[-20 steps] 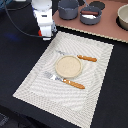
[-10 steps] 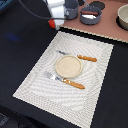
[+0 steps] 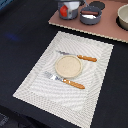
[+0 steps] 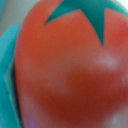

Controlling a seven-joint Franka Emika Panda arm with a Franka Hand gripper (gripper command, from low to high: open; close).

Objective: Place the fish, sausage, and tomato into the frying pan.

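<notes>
The glossy red-orange tomato ball (image 4: 65, 75) fills the wrist view right under the claw (image 3: 68, 6), blurry; the claw's holding it. Looks light, smooth, slippery, so I'd squeeze across its widest middle. Just beside the claw sits a blue-grey pan (image 3: 90, 18), rim could snag.

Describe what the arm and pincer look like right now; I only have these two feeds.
Little shows. In the exterior view, only the white and grey wrist housing and the red tomato appear at the top edge, above a grey pot. The wrist view is filled by the red tomato; no pincer fingers, cables or markings are discernible.
</notes>
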